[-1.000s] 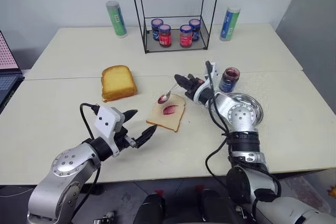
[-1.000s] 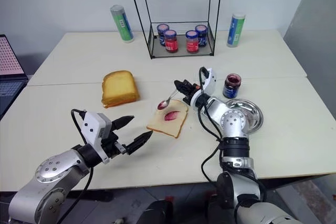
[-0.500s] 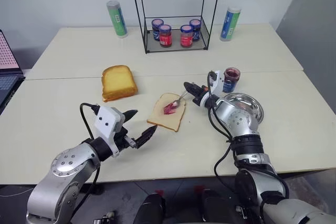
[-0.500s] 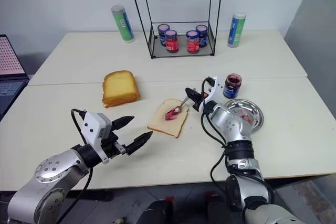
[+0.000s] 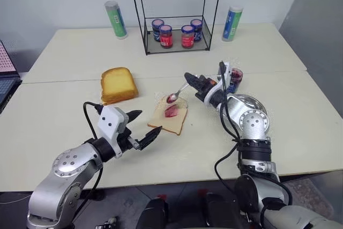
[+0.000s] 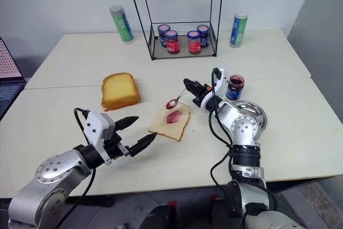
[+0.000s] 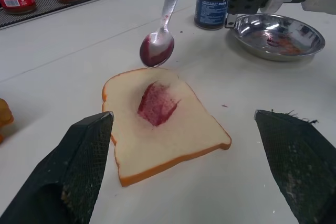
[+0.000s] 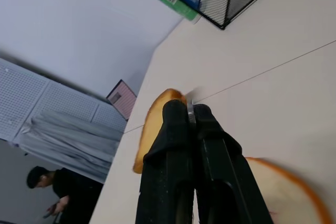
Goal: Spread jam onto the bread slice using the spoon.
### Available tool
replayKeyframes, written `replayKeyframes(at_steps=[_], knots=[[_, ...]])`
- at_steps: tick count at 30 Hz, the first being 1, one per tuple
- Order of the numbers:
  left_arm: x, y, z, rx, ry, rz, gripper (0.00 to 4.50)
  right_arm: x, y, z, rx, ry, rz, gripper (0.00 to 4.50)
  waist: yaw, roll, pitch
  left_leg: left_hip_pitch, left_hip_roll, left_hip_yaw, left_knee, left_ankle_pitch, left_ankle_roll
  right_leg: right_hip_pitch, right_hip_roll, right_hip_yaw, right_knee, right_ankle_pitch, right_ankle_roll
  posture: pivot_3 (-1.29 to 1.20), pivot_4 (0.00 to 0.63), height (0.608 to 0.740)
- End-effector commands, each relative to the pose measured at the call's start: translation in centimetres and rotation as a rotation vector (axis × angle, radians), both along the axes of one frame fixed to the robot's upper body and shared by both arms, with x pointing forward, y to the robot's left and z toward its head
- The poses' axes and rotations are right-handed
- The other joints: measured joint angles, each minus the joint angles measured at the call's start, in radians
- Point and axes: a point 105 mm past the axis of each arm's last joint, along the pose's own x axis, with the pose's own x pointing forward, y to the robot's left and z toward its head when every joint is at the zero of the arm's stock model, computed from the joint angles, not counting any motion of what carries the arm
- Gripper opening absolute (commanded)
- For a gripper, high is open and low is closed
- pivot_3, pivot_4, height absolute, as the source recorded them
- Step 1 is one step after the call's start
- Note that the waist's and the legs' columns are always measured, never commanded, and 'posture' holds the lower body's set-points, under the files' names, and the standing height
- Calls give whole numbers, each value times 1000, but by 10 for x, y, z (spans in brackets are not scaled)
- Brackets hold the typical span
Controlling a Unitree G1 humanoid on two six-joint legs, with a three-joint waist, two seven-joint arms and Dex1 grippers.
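Spoon (image 5: pixel 177 94) clamped by handle in my right gripper (image 5: pixel 191 79), bowl raised just above far edge of bread slice (image 5: pixel 170 118); jam (image 7: pixel 156 103) smear lies below, toward me. Left gripper (image 5: pixel 143 129) jaws apart, near bread's left edge, holding nothing.

Toasted slice (image 5: pixel 118 84) left of centre; wire rack (image 5: pixel 172 44) with four lidded jars (image 5: pixel 173 32) top centre; steel plate (image 5: pixel 248 103) right.

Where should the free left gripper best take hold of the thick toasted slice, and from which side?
Probably across its two long crust sides, coming from above: the toasted slice lies flat on the table, its faces unreachable, with bare space all around. The left gripper stands open.
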Motion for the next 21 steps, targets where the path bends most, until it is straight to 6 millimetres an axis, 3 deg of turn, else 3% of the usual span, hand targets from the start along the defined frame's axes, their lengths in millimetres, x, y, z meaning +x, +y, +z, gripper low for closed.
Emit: replayKeyframes(at_steps=[1, 3, 8, 19, 21], knots=[[-7, -6, 1, 5, 3, -49, 4500, -5, 8, -7, -8, 6, 15, 35, 2, 0, 0, 0, 0, 0, 0, 0, 0, 0, 0, 0, 0, 0, 0, 0, 150, 740], [-8, -6, 1, 3, 4, -49, 4500, -4, 8, -12, -14, 16, 10, 35, 4, 0, 0, 0, 0, 0, 0, 0, 0, 0, 0, 0, 0, 0, 0, 0, 150, 740], [-11, -9, 0, 16, 11, -67, 4500, 4, -13, -66, -187, 65, -89, 35, 3, 0, -1, 1, -1, 0, 0, 0, 0, 0, 0, 0, 0, 0, 0, 0, 150, 740], [-8, -6, 0, 23, 15, -74, 4500, -4, -40, -67, -219, 39, -115, 35, 22, 1, -1, 1, -1, 0, 1, 0, 0, 2, -1, 0, 0, 0, 0, 0, 150, 740], [-8, -6, -2, 27, 20, -82, 4500, -8, -49, -60, -218, 30, -117, 35, 25, 1, -1, 1, -1, 0, 1, 0, 0, 2, -1, 0, 0, 0, 0, 0, 150, 740]])
